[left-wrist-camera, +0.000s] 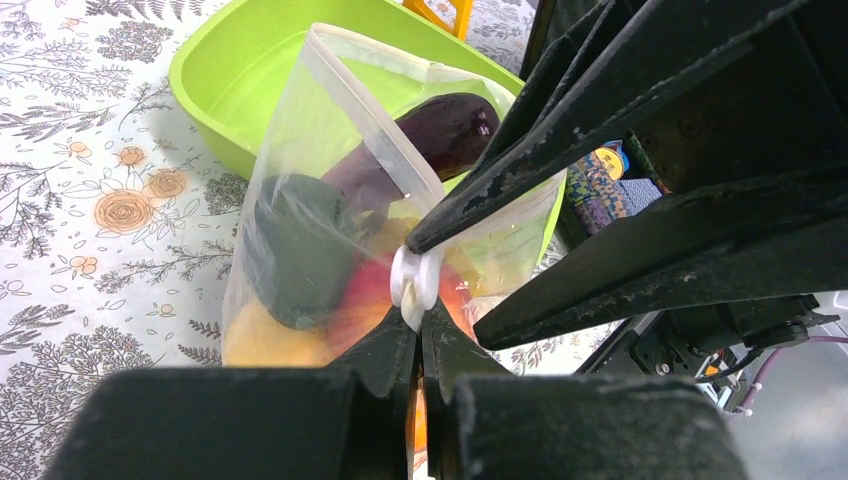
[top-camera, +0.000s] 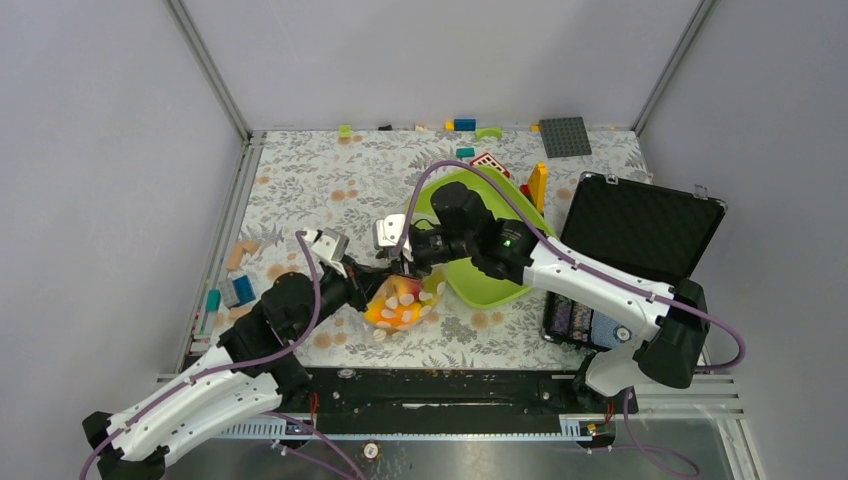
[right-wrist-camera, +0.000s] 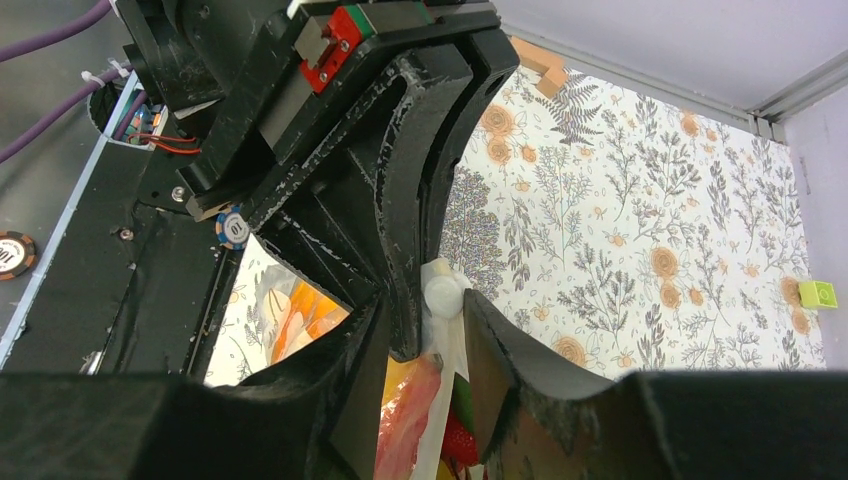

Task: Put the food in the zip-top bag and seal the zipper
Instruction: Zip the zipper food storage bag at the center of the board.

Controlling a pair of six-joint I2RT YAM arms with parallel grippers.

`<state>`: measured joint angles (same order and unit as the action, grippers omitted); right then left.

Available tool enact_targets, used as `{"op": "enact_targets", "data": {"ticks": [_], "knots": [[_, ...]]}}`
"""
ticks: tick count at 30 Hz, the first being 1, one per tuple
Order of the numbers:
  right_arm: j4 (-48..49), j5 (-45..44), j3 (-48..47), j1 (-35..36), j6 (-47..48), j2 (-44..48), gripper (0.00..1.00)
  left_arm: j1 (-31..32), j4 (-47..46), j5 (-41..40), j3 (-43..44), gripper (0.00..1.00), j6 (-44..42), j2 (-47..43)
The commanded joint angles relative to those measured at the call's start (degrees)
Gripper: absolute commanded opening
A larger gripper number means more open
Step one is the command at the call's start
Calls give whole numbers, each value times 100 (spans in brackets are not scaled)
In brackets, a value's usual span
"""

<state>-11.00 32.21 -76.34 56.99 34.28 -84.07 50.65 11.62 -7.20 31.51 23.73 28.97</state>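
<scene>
Right at the near tips, the left gripper (left-wrist-camera: pixel 415 325) has its jaws closed to a sliver, pinching the small whitish end of the thin clear press-seal zipper (left-wrist-camera: pixel 414 282). The right gripper (right-wrist-camera: pixel 425 305) meets it head-on at the same spot. Its jaws stand partly apart, astride the zipper strip just beside that whitish end; whether either pad touches the film I cannot tell.

Below both pairs of jaws hangs the clear, flimsy, white-dotted zip-top bag (left-wrist-camera: pixel 300 150), reaching down to the flower-printed tabletop (left-wrist-camera: pixel 80 200). Inside it is the plastic toy food: a purple eggplant (left-wrist-camera: pixel 450 125) highest, close under the right jaws, a dark rounded piece (left-wrist-camera: pixel 300 250) lower, then something red (left-wrist-camera: pixel 365 295) and something yellow (left-wrist-camera: pixel 260 345) at the bottom.

Seen from the left wrist, the right gripper's black fingers (left-wrist-camera: pixel 620 110) cross the bag's right half and hide it. Seen from the right wrist, the left gripper's fingers (right-wrist-camera: pixel 400 200) cover most of the bag.

Just beyond the jaws sits a lime-green plastic tray (left-wrist-camera: pixel 215 60), close behind the bag. Farther off, behind the right jaws, lies an open black case (top-camera: pixel 640 225). Loose coloured building blocks (top-camera: pixel 465 125) and a grey studded baseplate (top-camera: pixel 565 137) line the far wall.
</scene>
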Motion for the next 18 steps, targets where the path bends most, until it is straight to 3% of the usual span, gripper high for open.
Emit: {"op": "enact_targets", "data": {"ticks": [1,18], "knots": [[84,82,-288,83,76,-79,40,43,-475,233,278,0,-97,-49],[-133,32,-151,93,354,218,41,66,-328,563,129,0,-382,-130]]}}
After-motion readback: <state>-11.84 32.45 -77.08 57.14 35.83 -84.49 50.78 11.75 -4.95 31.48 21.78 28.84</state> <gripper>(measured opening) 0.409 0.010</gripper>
